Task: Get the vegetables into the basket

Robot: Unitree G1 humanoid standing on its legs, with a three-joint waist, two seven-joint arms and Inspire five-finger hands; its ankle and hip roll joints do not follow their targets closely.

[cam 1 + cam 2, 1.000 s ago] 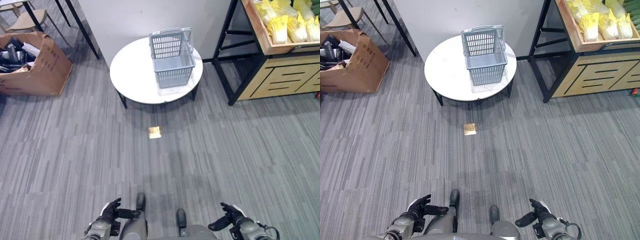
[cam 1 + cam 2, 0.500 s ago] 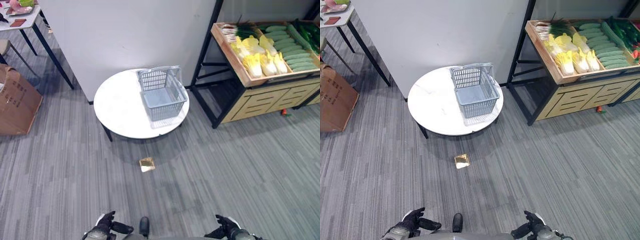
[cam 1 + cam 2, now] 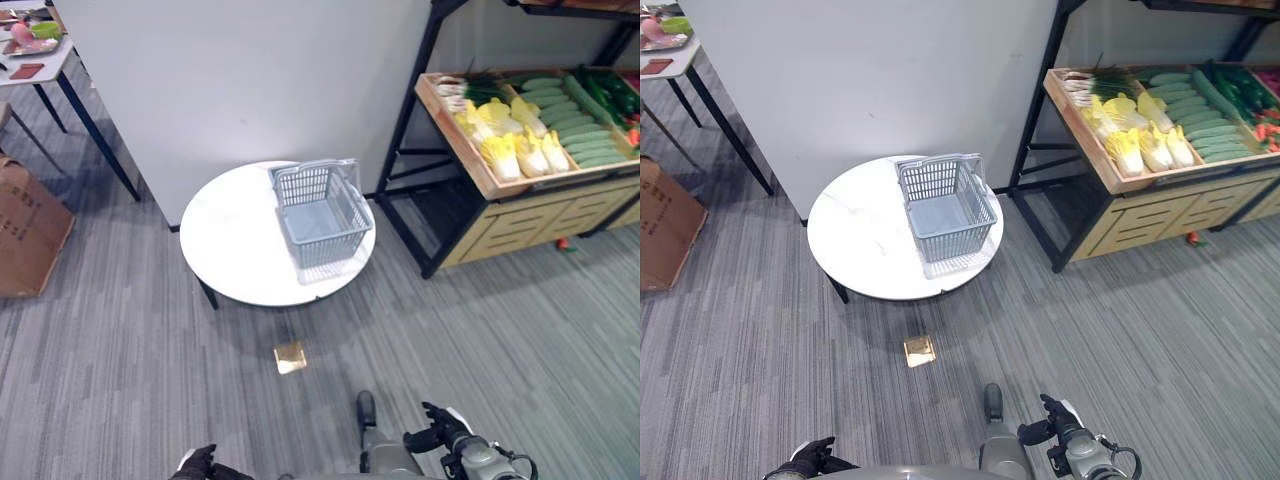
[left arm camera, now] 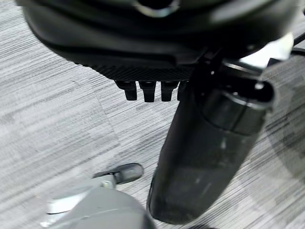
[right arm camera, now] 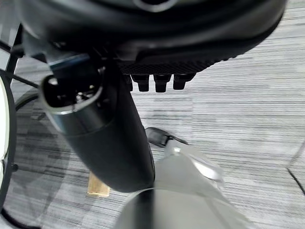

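A grey plastic basket (image 3: 325,215) with its handles raised stands empty on the right side of a round white table (image 3: 235,240). To the right, a slanted wooden shelf tray (image 3: 560,180) holds yellow-white cabbages (image 3: 510,140), green cucumbers (image 3: 575,115) and some scallions at its far end. My left hand (image 3: 195,463) hangs low at the bottom of the left eye view. My right hand (image 3: 440,435) is low on the right. Both are far from the table and shelf. In the wrist views their fingertips (image 4: 147,90) and thumbs (image 5: 105,138) are relaxed over grey carpet, holding nothing.
A white wall panel (image 3: 250,90) rises right behind the round table. The shelf's black metal frame (image 3: 405,150) stands between table and tray. A small yellow-brown scrap (image 3: 290,357) lies on the carpet before the table. A cardboard box (image 3: 25,235) and a dark-legged table (image 3: 30,55) are at left.
The whole picture has shifted, so the camera has moved; table, basket and shelf keep their places. My right hand sits higher in the view and my left hand lower.
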